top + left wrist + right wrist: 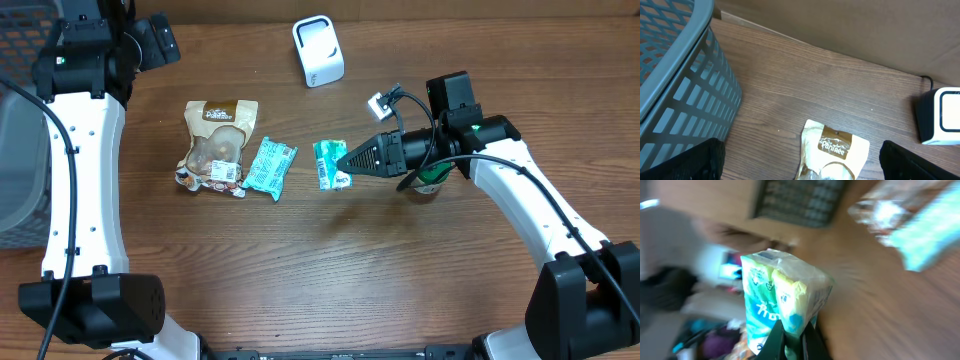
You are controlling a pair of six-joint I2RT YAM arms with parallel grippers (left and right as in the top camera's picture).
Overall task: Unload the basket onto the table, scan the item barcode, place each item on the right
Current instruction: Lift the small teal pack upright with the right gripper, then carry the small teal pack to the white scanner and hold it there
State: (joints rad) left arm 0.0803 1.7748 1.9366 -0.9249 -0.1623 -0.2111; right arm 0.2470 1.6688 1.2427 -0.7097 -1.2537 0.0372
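Glossy green packet (780, 300), crinkled plastic with white print, is clamped by one end in the jaws of the right arm (520, 190), held off the woodgrain tabletop (330, 270) over its middle. That arm reaches leftward, forearm low. The left arm (80, 150) stands at the far left corner, jaws wide apart, beside a grey lattice basket (685, 100). A white, rounded scanner (318, 50) sits near the far edge.
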